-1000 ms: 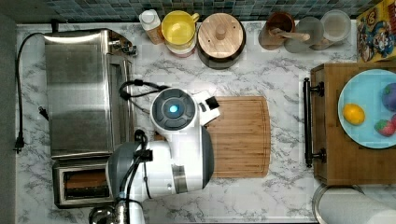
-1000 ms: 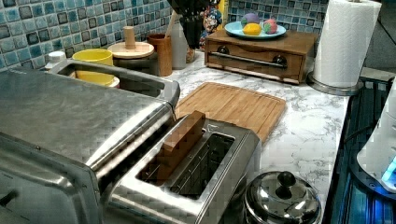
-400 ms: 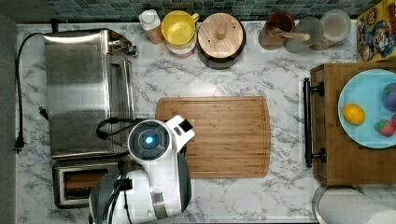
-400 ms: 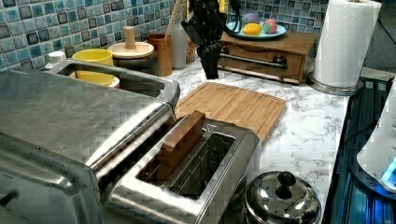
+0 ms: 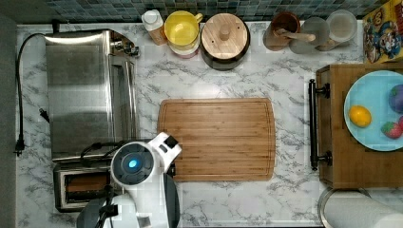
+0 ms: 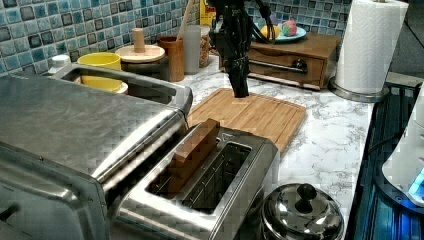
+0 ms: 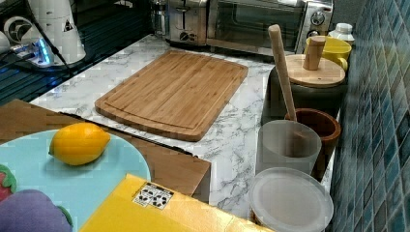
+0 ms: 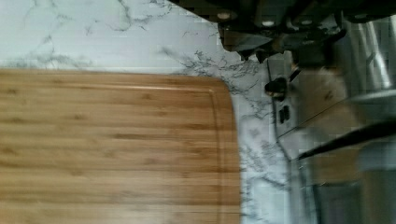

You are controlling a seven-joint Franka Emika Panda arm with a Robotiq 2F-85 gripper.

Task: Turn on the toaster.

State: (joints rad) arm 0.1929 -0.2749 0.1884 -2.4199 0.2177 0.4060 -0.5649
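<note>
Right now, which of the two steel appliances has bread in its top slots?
The small pop-up toaster, with brown bread standing in one slot. The larger toaster oven beside it has a flat, closed top.

Object: small boxy brushed-steel pop-up toaster (image 6: pixel 210 195)
Slots: two long dark ones, facing up
Contents: brown bread slice (image 6: pixel 192 152) standing raised in one slot
Pose: upright on the marble counter

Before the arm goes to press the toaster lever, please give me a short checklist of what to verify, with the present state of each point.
1. Bread sits in the toaster: ok, a brown slice stands in one slot.
2. Gripper near the toaster: not ok, it hangs over the cutting board.
3. Lever reachable: cannot tell; dark knobs show on the toaster's front in the wrist view.
4. Toaster oven out of the way: ok, beside the toaster.
5. Jaws state: cannot tell.
</note>
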